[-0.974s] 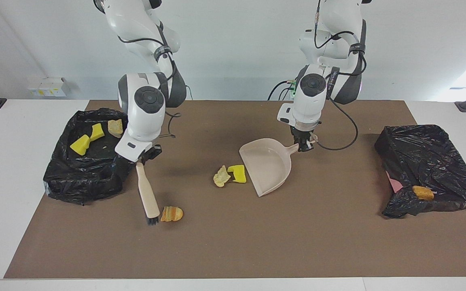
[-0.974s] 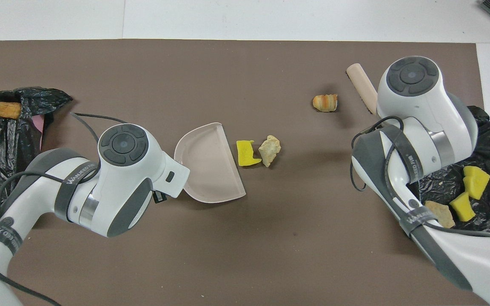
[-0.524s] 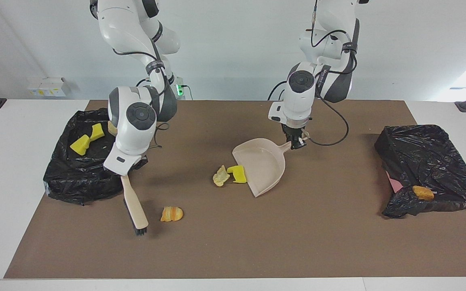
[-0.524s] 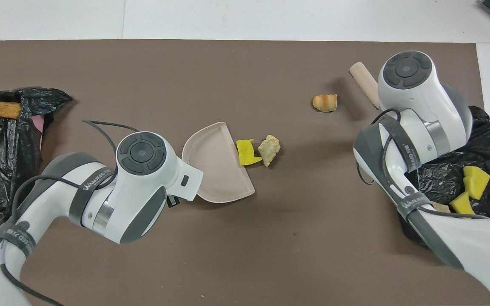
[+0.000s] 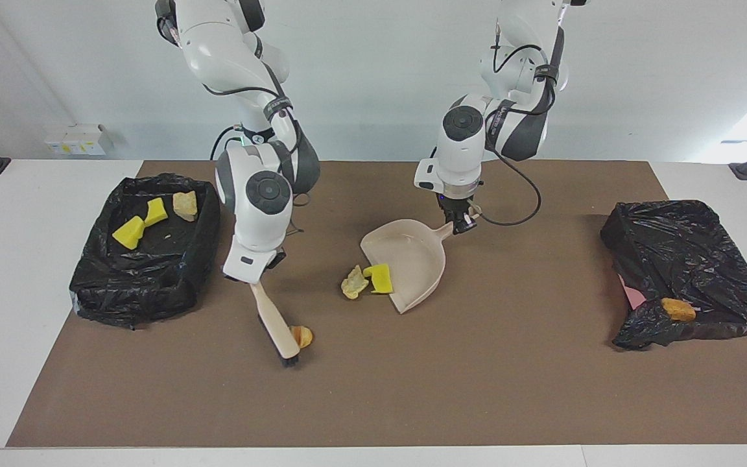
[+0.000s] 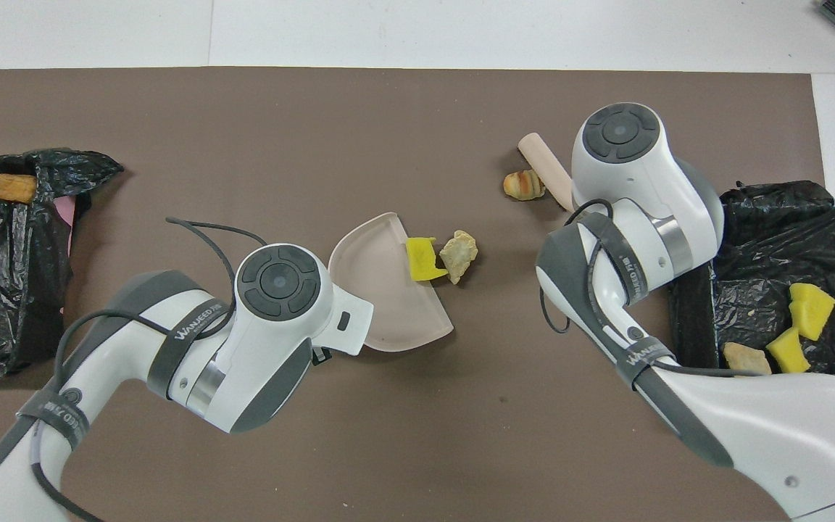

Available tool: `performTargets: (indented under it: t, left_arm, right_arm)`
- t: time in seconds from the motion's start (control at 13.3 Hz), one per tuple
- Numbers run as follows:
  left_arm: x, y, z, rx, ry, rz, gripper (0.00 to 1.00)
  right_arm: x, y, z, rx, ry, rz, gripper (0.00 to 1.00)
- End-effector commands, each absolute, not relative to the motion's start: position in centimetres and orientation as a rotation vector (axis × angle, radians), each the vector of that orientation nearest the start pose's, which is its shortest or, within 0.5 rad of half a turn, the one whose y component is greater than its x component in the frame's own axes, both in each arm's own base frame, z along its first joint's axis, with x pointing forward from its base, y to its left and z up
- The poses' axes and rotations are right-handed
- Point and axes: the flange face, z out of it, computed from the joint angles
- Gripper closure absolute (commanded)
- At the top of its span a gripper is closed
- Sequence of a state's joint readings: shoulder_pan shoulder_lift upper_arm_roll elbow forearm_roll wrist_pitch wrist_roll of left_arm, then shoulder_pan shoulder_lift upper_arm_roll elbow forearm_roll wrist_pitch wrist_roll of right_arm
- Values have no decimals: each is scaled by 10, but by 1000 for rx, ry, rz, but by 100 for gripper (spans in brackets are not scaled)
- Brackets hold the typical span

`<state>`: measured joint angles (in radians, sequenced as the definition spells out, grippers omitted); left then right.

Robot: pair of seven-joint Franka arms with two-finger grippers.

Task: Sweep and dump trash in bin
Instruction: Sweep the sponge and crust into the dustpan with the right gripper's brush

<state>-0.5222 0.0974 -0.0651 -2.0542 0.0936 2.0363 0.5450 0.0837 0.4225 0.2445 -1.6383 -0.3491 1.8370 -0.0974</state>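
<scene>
My right gripper (image 5: pixel 258 275) is shut on the handle of the beige brush (image 5: pixel 274 323), which slants down to the mat. The brush's bristle end touches a tan-orange striped scrap (image 5: pixel 303 336) (image 6: pixel 524 185). My left gripper (image 5: pixel 458 224) is shut on the handle of the beige dustpan (image 5: pixel 412 259) (image 6: pixel 388 286), which rests on the mat mid-table. A yellow sponge chunk (image 5: pixel 380 277) (image 6: pixel 423 259) lies on the pan's open lip, with a pale crumpled scrap (image 5: pixel 354 283) (image 6: pixel 459 255) touching it just outside. In the overhead view both grippers are hidden under their wrists.
A bin lined with a black bag (image 5: pixel 140 295) (image 6: pixel 689 308) sits at the right arm's end, holding two yellow chunks and a pale scrap. A second black-bagged bin (image 5: pixel 672 233) at the left arm's end holds an orange piece (image 5: pixel 678 309). A brown mat covers the table.
The right arm swung the brush toward mid-table, pushing the striped scrap toward the dustpan. The left arm slid the dustpan toward the right arm's end, so the yellow chunk now lies on its lip.
</scene>
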Motion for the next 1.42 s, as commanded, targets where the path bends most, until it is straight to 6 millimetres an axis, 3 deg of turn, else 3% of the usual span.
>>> performTargets:
  t: [0.0, 0.22, 0.45, 0.6, 0.75, 0.9, 1.12, 1.35]
  left_arm:
    - [455, -301, 383, -2521, 1696, 177, 100]
    - [452, -297, 379, -2524, 1692, 177, 100]
    - [452, -299, 365, -2520, 1701, 186, 100]
    - [453, -299, 365, -2521, 1702, 175, 100]
    - [451, -299, 362, -2520, 1706, 163, 100]
    - [451, -298, 361, -2518, 1712, 157, 100]
    - [457, -301, 363, -2514, 1732, 60, 100]
    - [464, -291, 363, -2506, 1748, 66, 100]
  right_arm:
    - [607, 202, 366, -3193, -858, 342, 100]
    - [570, 247, 363, -3145, -829, 355, 100]
    - [532, 270, 358, -3108, -877, 416, 100]
    - [515, 279, 357, -3031, -819, 465, 100]
    - [499, 309, 362, -3011, -871, 456, 100]
    - [484, 328, 368, -2993, -794, 483, 100]
    - [474, 328, 384, -3001, -778, 539, 100]
    - [493, 296, 419, -3010, -701, 549, 100]
